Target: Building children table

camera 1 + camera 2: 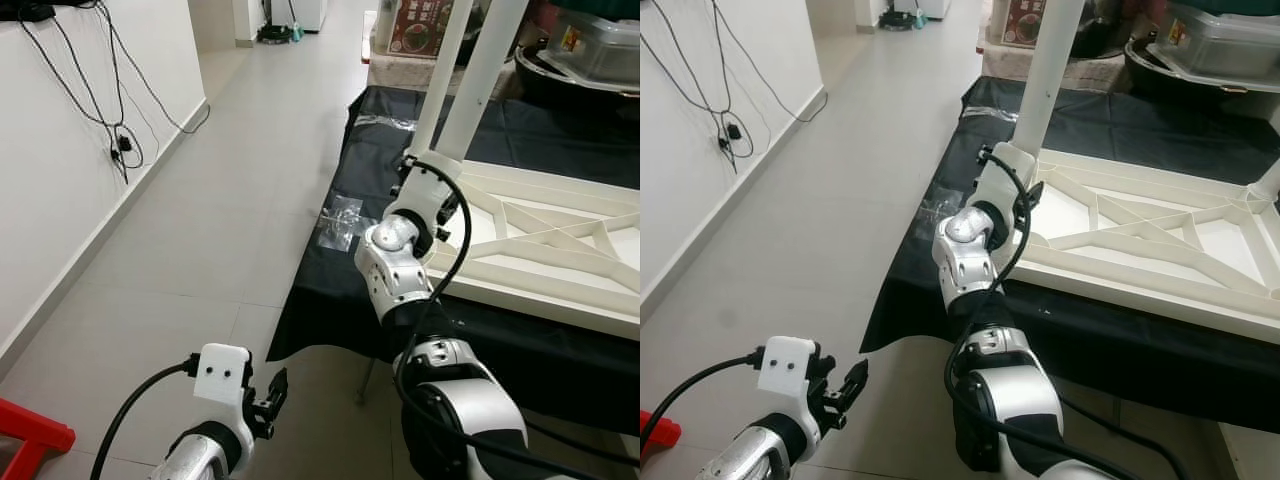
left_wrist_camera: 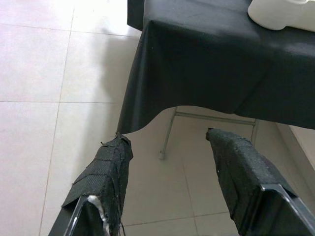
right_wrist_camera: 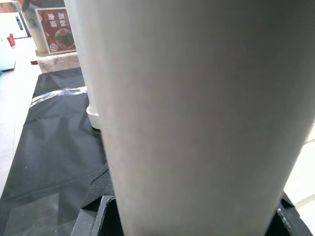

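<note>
White tabletop is laid upside down on the black-draped counter, its right end cut off. A white leg stands at its near corner, top out of frame. Right gripper is clamped round the leg, its fingers mostly hidden. Left gripper hangs over the floor, jaws wide, empty.

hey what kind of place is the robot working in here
Probably a room or hallway in a home: pale tiled floor, cables hanging down a white wall, and a black-draped table holding an upturned white children's table mid-assembly.
</note>
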Available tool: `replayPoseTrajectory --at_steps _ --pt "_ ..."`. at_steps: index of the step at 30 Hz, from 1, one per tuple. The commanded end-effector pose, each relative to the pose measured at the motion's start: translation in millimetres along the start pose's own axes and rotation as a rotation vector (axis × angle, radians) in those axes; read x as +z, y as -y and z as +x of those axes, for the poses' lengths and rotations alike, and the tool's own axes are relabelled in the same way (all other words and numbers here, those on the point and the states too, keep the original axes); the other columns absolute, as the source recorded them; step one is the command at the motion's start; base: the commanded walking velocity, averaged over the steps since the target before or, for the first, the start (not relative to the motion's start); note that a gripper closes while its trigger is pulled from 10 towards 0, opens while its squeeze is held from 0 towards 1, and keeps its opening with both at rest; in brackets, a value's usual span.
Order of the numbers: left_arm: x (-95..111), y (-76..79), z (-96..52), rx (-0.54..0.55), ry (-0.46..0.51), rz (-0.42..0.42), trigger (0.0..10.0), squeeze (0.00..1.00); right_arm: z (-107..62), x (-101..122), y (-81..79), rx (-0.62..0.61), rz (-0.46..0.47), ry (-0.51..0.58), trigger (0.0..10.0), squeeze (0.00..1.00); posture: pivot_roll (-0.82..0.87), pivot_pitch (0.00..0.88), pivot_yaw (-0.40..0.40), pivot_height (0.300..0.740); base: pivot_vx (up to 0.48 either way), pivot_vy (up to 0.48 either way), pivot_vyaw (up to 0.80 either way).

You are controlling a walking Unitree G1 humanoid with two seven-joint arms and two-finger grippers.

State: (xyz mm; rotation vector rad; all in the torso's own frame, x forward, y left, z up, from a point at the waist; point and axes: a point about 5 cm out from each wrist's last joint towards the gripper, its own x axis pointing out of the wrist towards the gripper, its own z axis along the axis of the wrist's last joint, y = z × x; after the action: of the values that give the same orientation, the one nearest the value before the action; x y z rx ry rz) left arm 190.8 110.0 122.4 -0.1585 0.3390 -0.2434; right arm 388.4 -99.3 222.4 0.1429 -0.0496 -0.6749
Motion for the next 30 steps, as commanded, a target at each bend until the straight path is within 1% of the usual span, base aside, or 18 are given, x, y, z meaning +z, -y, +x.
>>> replayPoseTrajectory --at_steps 1,2,5,6,8,11,17,18,19,20,23,24,30 --pt "-3 -0.7 -1.8 0.013 -0.013 0.006 10.0 0.0 -12.4 -40 -0.8 0.014 -0.011 -0.213 10.0 0.0 0.15 0.144 -0.051 0.74 0.0 0.0 0.0" --pt "-3 -0.7 -1.8 0.013 -0.013 0.006 10.0 0.0 -12.3 -37 -1.7 0.015 -0.006 -0.207 10.0 0.0 0.15 0.144 -0.051 0.74 0.0 0.0 0.0" --pt "-3 -0.7 -2.2 0.013 -0.013 0.004 10.0 0.0 -8.4 -19 -4.7 0.014 0.03 -0.152 10.0 0.0 0.15 0.139 -0.053 0.74 0.0 0.0 0.0" --pt "-3 -0.7 -2.2 0.013 -0.013 0.004 10.0 0.0 -8.4 -19 -4.7 0.014 0.03 -0.152 10.0 0.0 0.15 0.139 -0.053 0.74 0.0 0.0 0.0" --pt "-3 -0.6 -2.3 0.013 -0.013 0.004 10.0 0.0 -7.0 -10 -6.4 0.021 0.037 -0.123 10.0 0.0 0.15 0.139 -0.053 0.74 0.0 0.0 0.0" --pt "-3 -0.5 -2.0 0.012 -0.014 0.003 10.0 0.0 -6.6 -6 -7.7 0.022 0.051 -0.12 10.0 0.0 0.15 0.137 -0.052 0.74 0.0 0.0 0.0" --pt "-4 -0.5 -1.4 0.013 -0.014 -0.001 10.0 0.0 -6.0 -9 -6.6 0.02 0.054 -0.127 10.0 0.0 0.15 0.132 -0.056 0.74 0.0 0.0 0.0" --pt "-4 -0.6 -1.3 0.014 -0.014 -0.002 10.0 0.0 -6.3 -9 -7.1 0.024 0.058 -0.132 10.0 0.04 0.15 0.131 -0.055 0.74 0.0 0.0 0.0" --pt "-4 -0.6 -1.3 0.014 -0.014 -0.002 10.0 0.0 -6.3 -9 -7.1 0.024 0.058 -0.132 10.0 0.04 0.15 0.131 -0.055 0.74 0.0 0.0 0.0" --pt "-4 -0.7 -1.2 0.014 -0.014 -0.002 10.0 0.0 -6.7 -9 -7.3 0.028 0.063 -0.131 10.0 1.0 0.15 0.131 -0.055 0.74 0.0 0.0 0.0" --pt "-4 -0.6 -0.9 0.013 -0.014 -0.003 10.0 0.0 -7.0 -9 -7.6 0.033 0.066 -0.129 10.0 1.0 0.15 0.129 -0.055 0.74 0.0 0.0 0.0" --pt "-4 -0.8 -0.8 0.013 -0.014 -0.003 10.0 0.0 -7.9 -9 -7.7 0.03 0.063 -0.123 10.0 0.0 0.15 0.129 -0.054 0.74 0.0 0.0 0.0" --pt "-4 -1.1 -0.8 0.014 -0.014 -0.002 10.0 0.0 -10.4 -11 -8.8 0.039 0.064 -0.129 10.0 0.0 0.15 0.133 -0.053 0.74 0.0 0.0 0.0"
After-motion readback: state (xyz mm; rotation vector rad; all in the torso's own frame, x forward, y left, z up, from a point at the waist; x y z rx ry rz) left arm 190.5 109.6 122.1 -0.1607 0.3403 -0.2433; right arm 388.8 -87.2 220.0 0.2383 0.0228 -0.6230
